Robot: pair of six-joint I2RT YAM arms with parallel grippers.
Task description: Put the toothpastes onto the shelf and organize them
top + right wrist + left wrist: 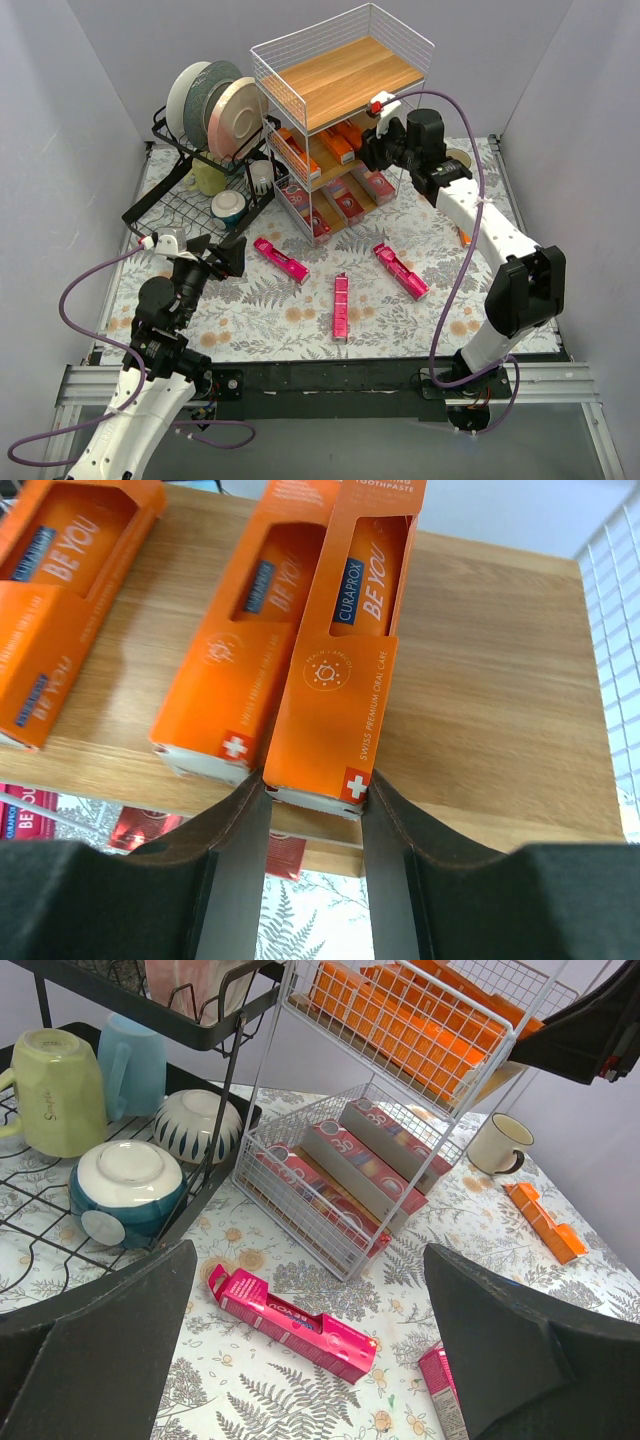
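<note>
The shelf (340,75) stands at the back centre. My right gripper (372,148) reaches into its middle tier and is shut on the near end of an orange toothpaste carton (345,670) lying on the wooden board (500,700). Two more orange cartons (240,670) lie left of it. Dark red cartons (370,1160) fill the bottom tier. My left gripper (225,255) is open and empty, high up to the left of a pink carton (290,1322) on the table. Two more pink cartons (341,306) (400,270) lie in the middle. One orange carton (545,1222) lies at the right.
A black dish rack (200,200) with plates, bowls and mugs stands left of the shelf, close to my left gripper. A white mug (497,1144) stands right of the shelf. White walls close in the table on three sides.
</note>
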